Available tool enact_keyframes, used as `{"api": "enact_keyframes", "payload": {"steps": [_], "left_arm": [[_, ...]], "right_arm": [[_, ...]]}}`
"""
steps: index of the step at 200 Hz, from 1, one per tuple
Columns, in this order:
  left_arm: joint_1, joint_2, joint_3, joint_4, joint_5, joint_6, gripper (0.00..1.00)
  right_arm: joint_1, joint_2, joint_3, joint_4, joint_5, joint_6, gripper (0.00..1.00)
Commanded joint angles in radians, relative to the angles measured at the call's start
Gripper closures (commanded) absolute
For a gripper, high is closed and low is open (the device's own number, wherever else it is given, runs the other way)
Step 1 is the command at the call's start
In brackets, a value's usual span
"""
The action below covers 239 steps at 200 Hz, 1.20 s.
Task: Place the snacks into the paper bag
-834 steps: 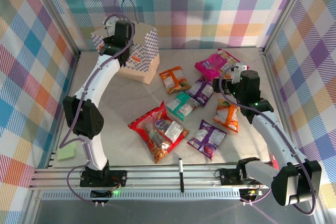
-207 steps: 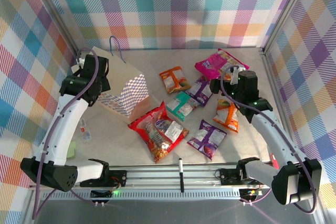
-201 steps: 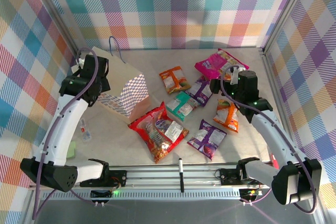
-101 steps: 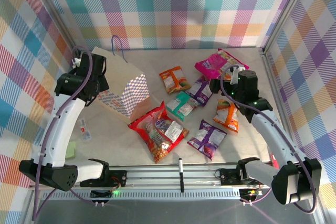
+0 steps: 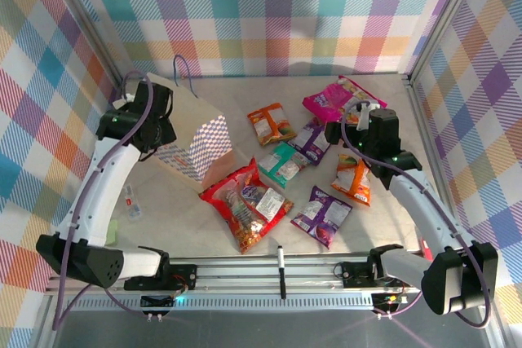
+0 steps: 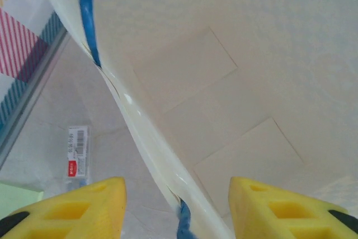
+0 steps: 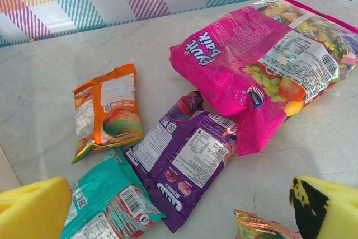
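One paper bag [image 5: 196,140] lies tipped at the far left, its rim between the half-parted, unclamped fingers of the left gripper [image 6: 177,197]. Right of it lie the snacks: one red [image 5: 232,201], one teal [image 5: 281,165], two orange [image 5: 272,122], two purple [image 5: 322,216], one pink [image 5: 334,97]. The right gripper [image 7: 179,208] hovers above them, wide open and empty.
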Motion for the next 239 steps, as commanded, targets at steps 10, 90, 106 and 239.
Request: {"api": "enact_keyframes", "payload": {"steps": [10, 90, 106, 239], "left_arm": [[0.009, 0.036, -0.001, -0.024, 0.044, 0.028, 0.59], [0.032, 0.093, 0.07, -0.068, 0.011, 0.175, 0.89], [0.04, 0.103, 0.111, -0.077, 0.022, 0.203, 0.89], [0.116, 0.075, 0.014, 0.186, 0.213, 0.475, 0.95]], "right_arm": [[0.007, 0.001, 0.018, 0.035, 0.002, -0.007, 0.0], [0.007, 0.0, 0.018, 0.038, 0.004, -0.002, 0.0], [0.007, -0.002, 0.017, 0.036, 0.008, -0.005, 0.0], [0.007, -0.001, 0.01, 0.037, 0.022, -0.01, 0.0]]}}
